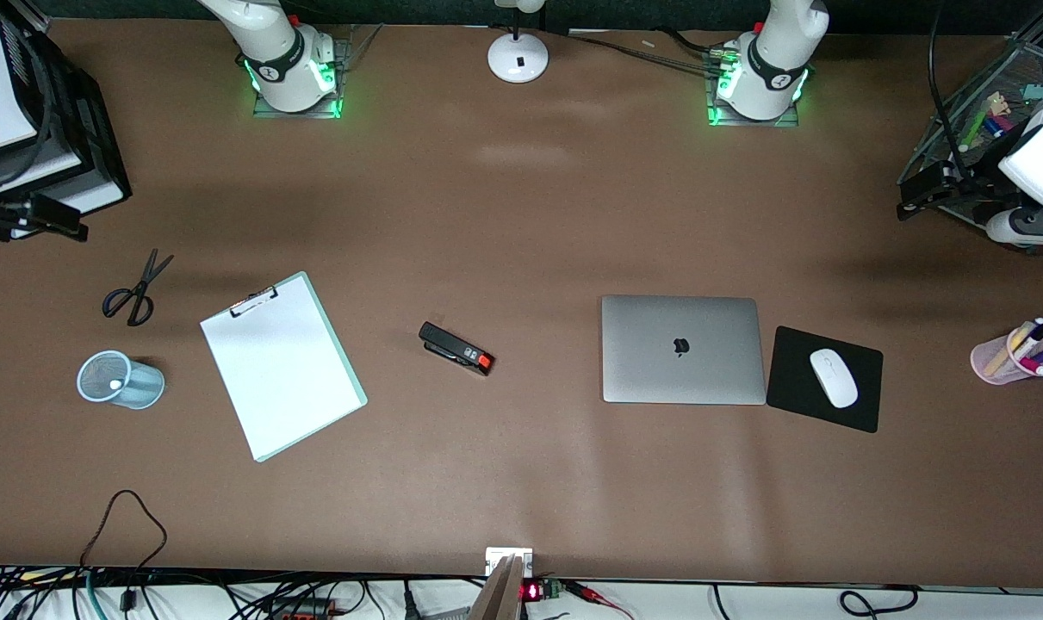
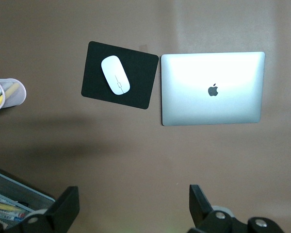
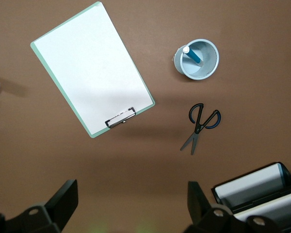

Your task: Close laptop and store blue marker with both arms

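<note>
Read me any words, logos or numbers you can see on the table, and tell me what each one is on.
No readable words or numbers anywhere.
Apple logo, dark, no text: on the closed laptop's lid.
Round marks on each arm's base: too small to read.
Red lit display at the table's edge nearest the front camera: too small to read.
Clipboard sheet: blank.

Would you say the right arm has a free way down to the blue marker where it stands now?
Probably yes. The blue marker stands in the open-topped mesh cup, with nothing over it. The right gripper is open and up above the table, and the scissors and clipboard lie apart from the cup.
</note>
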`<control>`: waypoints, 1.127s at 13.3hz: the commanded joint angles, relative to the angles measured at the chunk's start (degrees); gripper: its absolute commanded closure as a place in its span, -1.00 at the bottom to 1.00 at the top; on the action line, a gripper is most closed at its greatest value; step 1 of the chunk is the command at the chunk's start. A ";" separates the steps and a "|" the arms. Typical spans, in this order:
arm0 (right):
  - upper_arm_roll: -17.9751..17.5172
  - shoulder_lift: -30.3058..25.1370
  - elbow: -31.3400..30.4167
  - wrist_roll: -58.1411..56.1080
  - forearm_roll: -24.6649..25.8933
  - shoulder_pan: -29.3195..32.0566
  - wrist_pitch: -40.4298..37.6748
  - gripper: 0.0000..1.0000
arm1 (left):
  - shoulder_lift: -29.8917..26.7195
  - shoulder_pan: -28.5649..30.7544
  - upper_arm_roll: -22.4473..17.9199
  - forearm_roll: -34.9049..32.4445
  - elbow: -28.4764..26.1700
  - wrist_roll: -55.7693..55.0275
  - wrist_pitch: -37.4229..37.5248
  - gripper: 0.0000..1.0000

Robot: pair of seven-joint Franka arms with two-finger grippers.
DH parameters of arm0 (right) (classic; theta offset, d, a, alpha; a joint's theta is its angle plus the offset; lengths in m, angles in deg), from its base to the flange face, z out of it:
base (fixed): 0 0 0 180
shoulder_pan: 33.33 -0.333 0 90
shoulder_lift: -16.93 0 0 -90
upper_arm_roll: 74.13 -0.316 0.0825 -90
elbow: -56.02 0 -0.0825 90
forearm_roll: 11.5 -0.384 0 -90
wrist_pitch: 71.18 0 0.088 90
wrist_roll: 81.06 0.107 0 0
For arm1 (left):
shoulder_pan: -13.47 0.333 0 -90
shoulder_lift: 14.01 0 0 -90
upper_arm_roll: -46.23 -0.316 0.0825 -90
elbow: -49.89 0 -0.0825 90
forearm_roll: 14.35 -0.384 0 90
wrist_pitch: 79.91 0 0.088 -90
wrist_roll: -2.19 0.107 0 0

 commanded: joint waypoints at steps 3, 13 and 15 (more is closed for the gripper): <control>-0.27 -6.94 -8.38 3.96 0.29 0.31 2.19 -1.00 | 0.92 0.21 -0.10 0.87 2.01 0.69 1.15 -1.00; 0.08 -13.98 -16.02 3.97 -2.26 1.28 6.75 -1.00 | 1.09 0.12 0.16 1.05 2.09 0.60 0.89 -1.00; 0.08 -14.08 -15.69 3.79 -2.17 1.28 5.54 -1.00 | 1.18 0.30 -0.10 1.22 2.18 0.78 0.97 -1.00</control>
